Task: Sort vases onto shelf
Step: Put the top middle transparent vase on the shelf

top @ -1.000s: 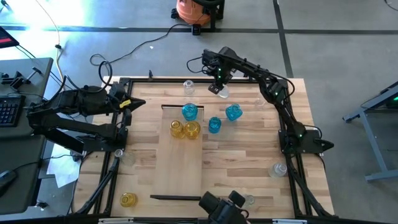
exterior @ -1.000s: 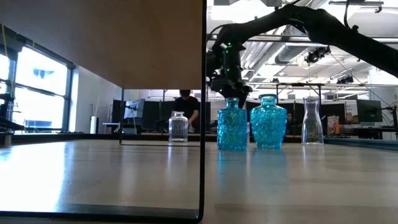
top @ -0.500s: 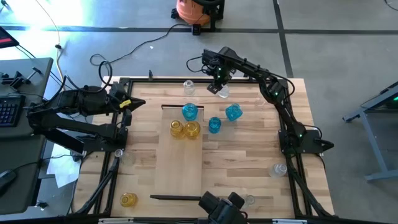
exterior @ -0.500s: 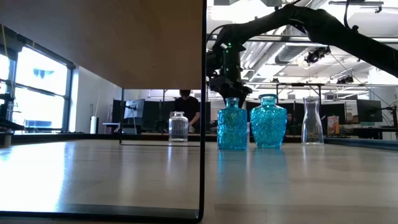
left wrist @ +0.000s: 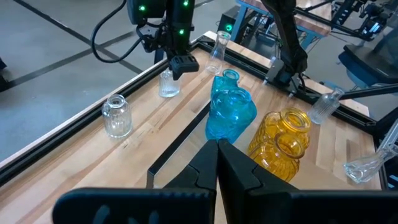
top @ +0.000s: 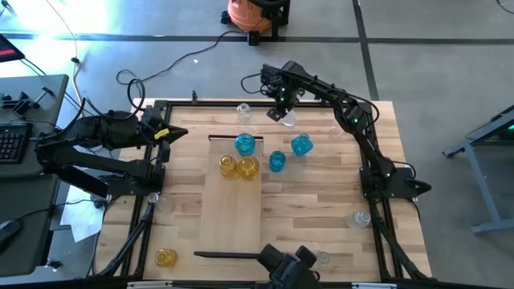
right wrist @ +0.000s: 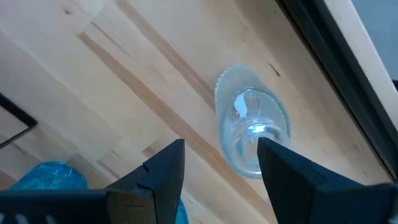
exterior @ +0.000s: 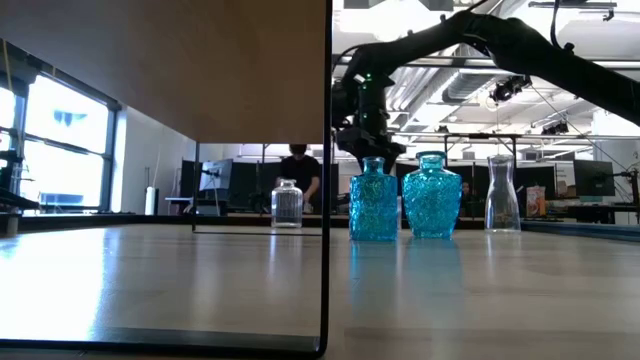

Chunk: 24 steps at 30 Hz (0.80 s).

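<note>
A clear vase [top: 287, 120] [right wrist: 252, 132] stands upright on the tabletop near the far edge. My right gripper [top: 279, 111] [right wrist: 221, 167] hangs open just above it, pointing down, with the vase's mouth below the gap, close to one finger. The shelf [top: 233, 217] stands raised on a black frame mid-table. One blue vase [top: 245, 144] and two yellow vases [top: 238, 167] stand on its far end. Two more blue vases [top: 277, 160] [top: 302, 145] stand on the table right of it. My left gripper [top: 181, 132] [left wrist: 217, 163] waits shut at the table's left edge.
Other clear vases stand at the far edge [top: 243, 112], far right [top: 336, 132], near right [top: 360, 218], near edge [top: 321, 258] and left edge [top: 157, 198]. A yellow vase [top: 165, 257] sits near left. A dark frame [top: 377, 168] rims the table.
</note>
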Available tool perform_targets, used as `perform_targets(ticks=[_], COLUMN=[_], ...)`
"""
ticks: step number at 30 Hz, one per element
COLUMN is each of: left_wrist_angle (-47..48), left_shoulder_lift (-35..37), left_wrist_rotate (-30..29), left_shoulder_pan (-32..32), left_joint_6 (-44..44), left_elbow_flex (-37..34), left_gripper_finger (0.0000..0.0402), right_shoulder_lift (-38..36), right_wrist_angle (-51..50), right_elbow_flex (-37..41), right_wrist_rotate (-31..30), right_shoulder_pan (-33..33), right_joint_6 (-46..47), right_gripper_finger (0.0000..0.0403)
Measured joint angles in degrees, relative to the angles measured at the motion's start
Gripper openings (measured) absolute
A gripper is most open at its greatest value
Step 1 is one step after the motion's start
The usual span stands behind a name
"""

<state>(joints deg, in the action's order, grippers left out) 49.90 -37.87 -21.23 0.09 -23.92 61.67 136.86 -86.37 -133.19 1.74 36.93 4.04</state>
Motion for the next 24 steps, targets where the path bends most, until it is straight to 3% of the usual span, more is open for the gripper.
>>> perform_targets(ticks=[7,11,19,24], left_wrist_angle=[0.0,0.0,0.0,0.0], left_shoulder_lift=[0.0,0.0,0.0,0.0], left_wrist_rotate=[0.0,0.0,0.0,0.0], left_shoulder_pan=[0.0,0.0,0.0,0.0], left_joint_6=[0.0,0.0,0.0,0.0], left_elbow_flex=[0.0,0.0,0.0,0.0], left_gripper_finger=[0.0,0.0,0.0,0.0], right_shoulder_lift=[0.0,-0.5,-0.5,-0.4], right_wrist_angle=[-0.4,-1.2,0.2,-0.3], right_elbow_flex=[4.9,8.4,8.9,8.9], right_wrist_rotate=[0.9,-2.5,-3.7,-3.7], right_shoulder_pan=[1.2,0.4,-0.6,-0.6], right_joint_6=[0.4,-0.5,-1.5,-3.3], right_gripper_finger=[0.0186,0.0186,0.0184,0.0144])
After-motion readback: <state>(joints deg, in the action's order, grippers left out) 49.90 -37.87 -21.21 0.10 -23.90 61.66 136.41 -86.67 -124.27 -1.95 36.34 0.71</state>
